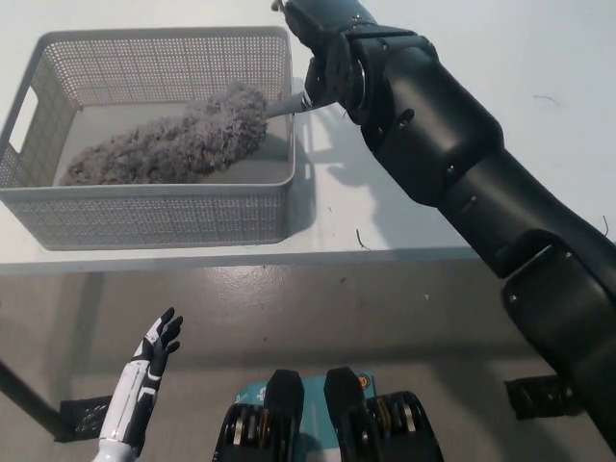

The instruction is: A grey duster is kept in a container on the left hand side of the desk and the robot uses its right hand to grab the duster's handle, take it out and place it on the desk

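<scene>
Duster point(173, 144) lies in basket point(144, 207). Right hand point(322, 43) covers the handle point(286, 103); grasp cannot be told. Left hand point(154, 351) hangs low, fingers spread. Lift-out and placing not yet done.

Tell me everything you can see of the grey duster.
The duster has a fluffy grey head, like microfibre, lying diagonally in the grey mesh container, low left to upper right. Its smooth grey handle pokes out over the container's right rim. The handle's far end is hidden under the black right hand; whether that hand grips it cannot be seen.
</scene>
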Robot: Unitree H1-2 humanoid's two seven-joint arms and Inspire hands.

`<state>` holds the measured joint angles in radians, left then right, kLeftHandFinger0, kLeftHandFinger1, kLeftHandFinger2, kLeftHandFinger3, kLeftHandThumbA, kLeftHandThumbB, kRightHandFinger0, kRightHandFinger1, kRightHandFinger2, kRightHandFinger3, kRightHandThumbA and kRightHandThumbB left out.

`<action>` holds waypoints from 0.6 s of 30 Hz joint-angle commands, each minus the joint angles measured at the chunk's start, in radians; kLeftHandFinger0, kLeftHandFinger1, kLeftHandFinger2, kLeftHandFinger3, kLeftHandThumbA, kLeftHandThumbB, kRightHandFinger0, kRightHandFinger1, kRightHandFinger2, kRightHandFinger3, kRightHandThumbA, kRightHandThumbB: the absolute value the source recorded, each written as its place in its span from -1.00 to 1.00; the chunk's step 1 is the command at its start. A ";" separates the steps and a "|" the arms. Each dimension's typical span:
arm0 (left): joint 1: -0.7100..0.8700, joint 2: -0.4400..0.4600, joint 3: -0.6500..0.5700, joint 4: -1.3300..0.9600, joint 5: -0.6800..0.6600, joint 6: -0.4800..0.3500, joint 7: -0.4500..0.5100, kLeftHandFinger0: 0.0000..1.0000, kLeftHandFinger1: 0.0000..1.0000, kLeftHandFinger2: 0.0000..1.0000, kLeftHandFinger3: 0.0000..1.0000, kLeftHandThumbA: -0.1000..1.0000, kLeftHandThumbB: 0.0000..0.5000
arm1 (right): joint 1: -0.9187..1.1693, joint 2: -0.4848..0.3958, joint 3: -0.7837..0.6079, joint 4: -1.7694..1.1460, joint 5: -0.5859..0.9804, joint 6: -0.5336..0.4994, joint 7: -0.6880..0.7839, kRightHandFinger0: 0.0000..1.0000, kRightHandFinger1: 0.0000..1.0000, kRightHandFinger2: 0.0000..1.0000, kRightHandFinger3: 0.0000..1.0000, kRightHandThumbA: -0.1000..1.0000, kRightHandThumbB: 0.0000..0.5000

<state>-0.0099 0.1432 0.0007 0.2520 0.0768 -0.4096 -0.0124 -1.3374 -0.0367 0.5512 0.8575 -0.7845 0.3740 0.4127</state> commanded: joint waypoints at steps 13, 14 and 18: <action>-0.024 0.020 -0.014 -0.024 0.010 -0.017 -0.024 1.00 1.00 1.00 1.00 1.00 -0.50 | -0.076 0.012 0.034 0.072 0.013 0.024 0.075 1.00 1.00 1.00 1.00 0.59 1.00; -0.023 0.020 -0.016 -0.026 0.012 -0.012 -0.026 1.00 1.00 1.00 1.00 1.00 -0.49 | -0.072 0.017 0.029 0.090 0.020 0.019 0.065 1.00 1.00 1.00 1.00 0.59 1.00; -0.027 0.018 -0.026 -0.026 0.016 -0.015 -0.036 1.00 1.00 1.00 1.00 1.00 -0.50 | -0.058 0.038 0.029 0.165 0.020 -0.022 -0.010 1.00 1.00 1.00 1.00 0.60 1.00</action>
<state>-0.0229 0.1466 -0.0110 0.2518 0.0882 -0.4076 -0.0272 -1.3476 -0.0194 0.5852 0.9831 -0.7795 0.3936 0.4858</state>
